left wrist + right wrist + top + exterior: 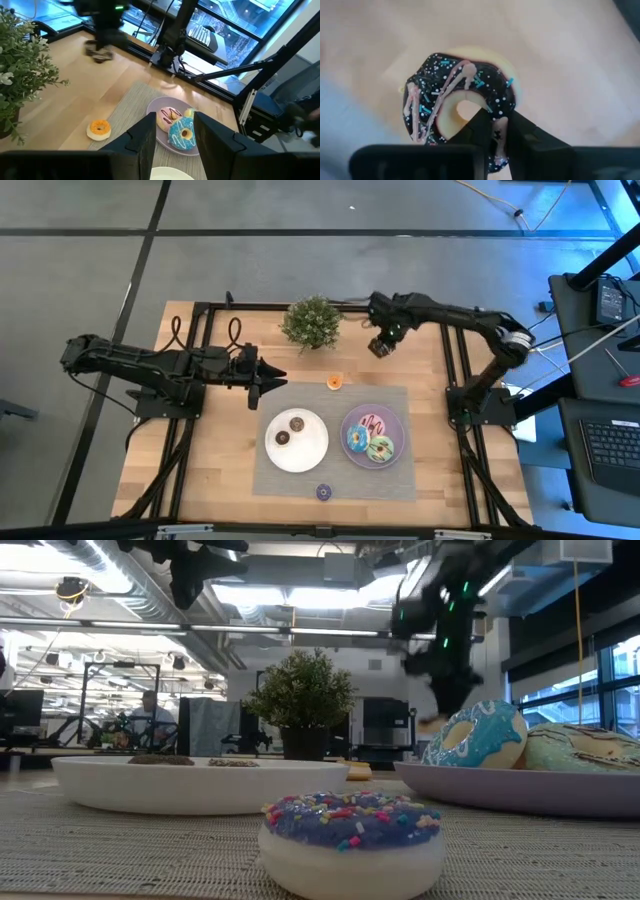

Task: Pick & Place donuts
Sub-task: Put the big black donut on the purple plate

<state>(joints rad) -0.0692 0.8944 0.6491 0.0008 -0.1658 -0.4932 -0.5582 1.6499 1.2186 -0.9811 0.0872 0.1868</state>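
Note:
My right gripper [381, 344] is shut on the chocolate donut [457, 102], held above the bare wood right of the potted plant [312, 322]. My left gripper [272, 377] hangs open and empty over the mat's far left corner. The pink [372, 423], blue [357, 441] and green [380, 449] donuts lie on the purple plate [396, 420]. A dark brown mini [283, 438] and a tan mini [297, 423] lie on the white plate [305, 458]. The orange mini [334, 382] lies on the wood by the mat's far edge. The purple mini [324, 492] lies on the mat's near edge. My right gripper pinches one side of the chocolate donut's ring [498, 134] between its two fingers, one finger [479, 124] in the hole and one outside. The fingers come from above, pointing down. The donut is lifted clear of the table, frosting toward the camera.
A grey mat [335, 405] lies under both plates. The plant stands at the far middle of the table. Black frame rails [455, 370] run along the table's left and right sides. Bare wood lies between the plant and the right rail.

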